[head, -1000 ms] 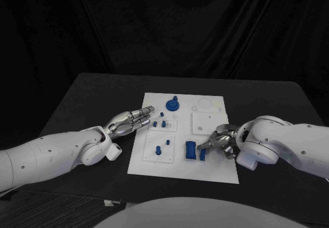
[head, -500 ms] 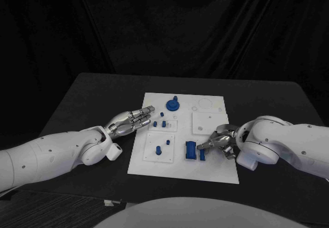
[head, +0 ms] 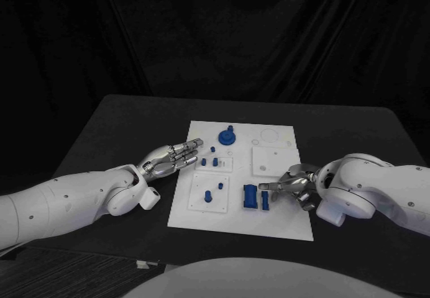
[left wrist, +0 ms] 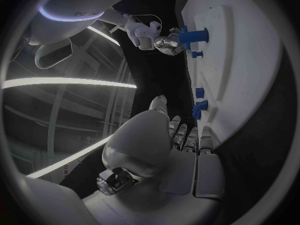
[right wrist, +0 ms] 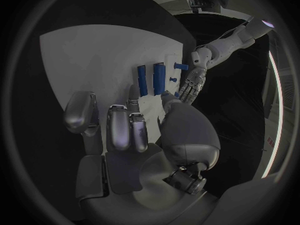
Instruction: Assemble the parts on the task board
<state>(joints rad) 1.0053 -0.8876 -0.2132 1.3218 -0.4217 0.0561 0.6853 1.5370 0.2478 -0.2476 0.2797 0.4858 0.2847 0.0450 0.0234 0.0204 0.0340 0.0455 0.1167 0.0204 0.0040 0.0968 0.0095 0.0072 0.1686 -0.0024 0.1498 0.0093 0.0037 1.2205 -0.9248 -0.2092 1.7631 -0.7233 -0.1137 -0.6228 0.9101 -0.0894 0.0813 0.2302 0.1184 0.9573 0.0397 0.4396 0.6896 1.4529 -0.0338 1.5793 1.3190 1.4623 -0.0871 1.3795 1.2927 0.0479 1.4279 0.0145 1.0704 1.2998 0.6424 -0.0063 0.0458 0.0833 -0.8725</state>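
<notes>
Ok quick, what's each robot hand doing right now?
Left robot hand: open, holding nothing, beside the task board.
Right robot hand: open, over the board near the blue parts.

Black table before a dark curtain

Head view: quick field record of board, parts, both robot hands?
board: white plate mid-table
parts: blue knob at far end; small pegs mid-left; peg near-left; two bars near-centre
left robot hand: at board's left edge, fingers apart, holds nothing
right robot hand: beside the bars, fingertips at the smaller one; grip unclear
</notes>
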